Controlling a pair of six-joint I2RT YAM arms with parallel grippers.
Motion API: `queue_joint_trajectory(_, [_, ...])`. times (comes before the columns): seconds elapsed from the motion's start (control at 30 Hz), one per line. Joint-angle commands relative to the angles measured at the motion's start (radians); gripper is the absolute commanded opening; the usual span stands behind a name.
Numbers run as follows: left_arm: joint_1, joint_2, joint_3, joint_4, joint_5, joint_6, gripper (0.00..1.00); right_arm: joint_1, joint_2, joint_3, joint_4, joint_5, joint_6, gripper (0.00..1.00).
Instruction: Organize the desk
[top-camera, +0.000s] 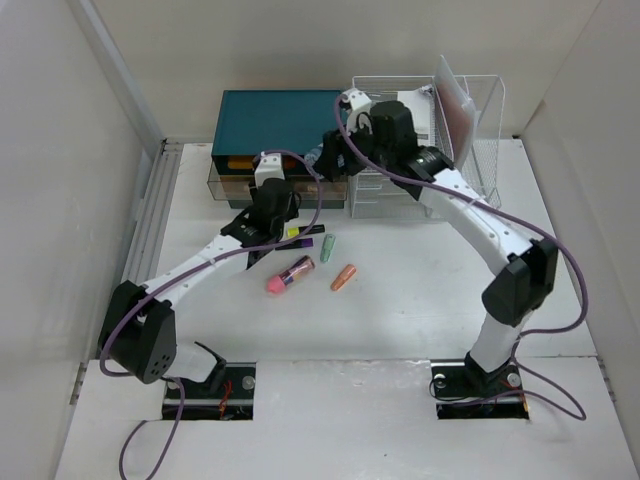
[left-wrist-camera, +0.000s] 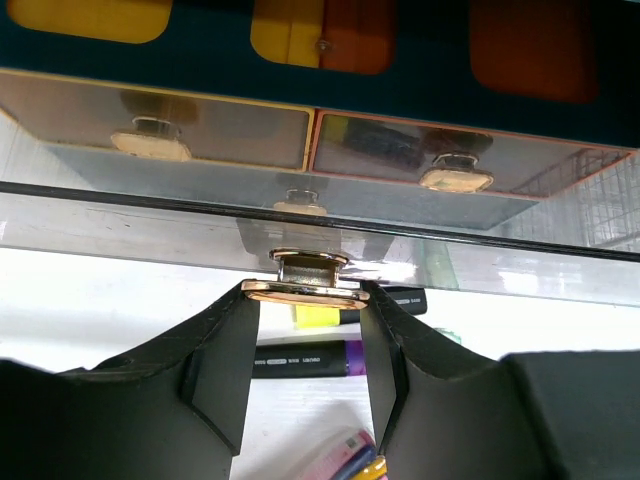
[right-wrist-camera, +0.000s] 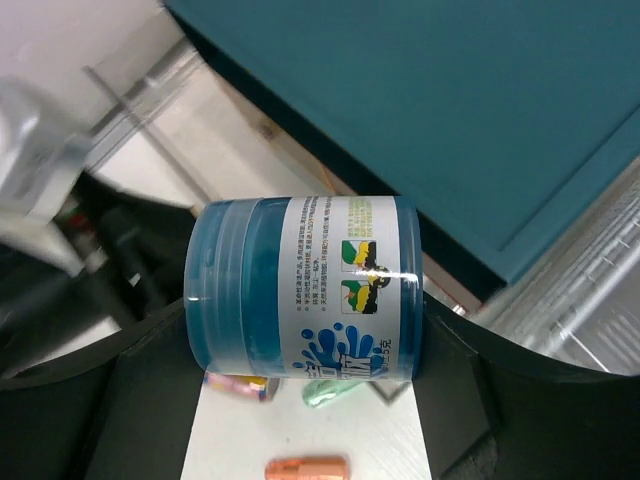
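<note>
Gripping a blue jar (right-wrist-camera: 300, 285) sideways, the right gripper (right-wrist-camera: 300, 345) hovers at 12 o'clock of the white table (top-camera: 400, 320). The jar's white label bears a blue splash drawing and print too small to read. At 11 o'clock the left gripper (left-wrist-camera: 305, 305) pinches the gold knob (left-wrist-camera: 305, 272) of the clear drawer (left-wrist-camera: 150, 215). Plain white walls (top-camera: 60, 200) surround the table.

Left arm (top-camera: 200, 265) reaches forward, low; left gripper (left-wrist-camera: 306, 308) is closed on a knob (left-wrist-camera: 305, 272). Right arm (top-camera: 480, 225) arches up and leftward; right gripper (right-wrist-camera: 305, 315) is closed on a jar (right-wrist-camera: 340, 255).
</note>
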Motion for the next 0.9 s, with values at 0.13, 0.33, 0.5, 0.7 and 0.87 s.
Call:
queue_joint_trajectory(0.13, [-0.036, -0.044, -0.023, 0.025, 0.003, -0.015, 0.03, 0.063, 0.091, 0.137, -0.023, 0.272, 0.093, 0.00])
queue_joint_trajectory(0.33, [-0.036, -0.053, -0.023, 0.034, 0.012, -0.015, 0.03, 0.144, 0.091, 0.102, 0.013, 0.600, 0.197, 0.00])
queue_joint_trajectory(0.5, [-0.045, -0.063, -0.023, 0.034, 0.012, -0.025, 0.03, 0.205, 0.112, 0.131, -0.001, 0.697, 0.236, 0.06])
queue_joint_trajectory(0.7, [-0.045, -0.072, -0.032, 0.034, 0.012, -0.025, 0.03, 0.216, 0.124, 0.120, -0.019, 0.708, 0.257, 0.39])
queue_joint_trajectory(0.87, [-0.045, -0.063, -0.032, 0.034, 0.012, -0.025, 0.03, 0.216, 0.100, 0.090, 0.000, 0.698, 0.257, 0.60])
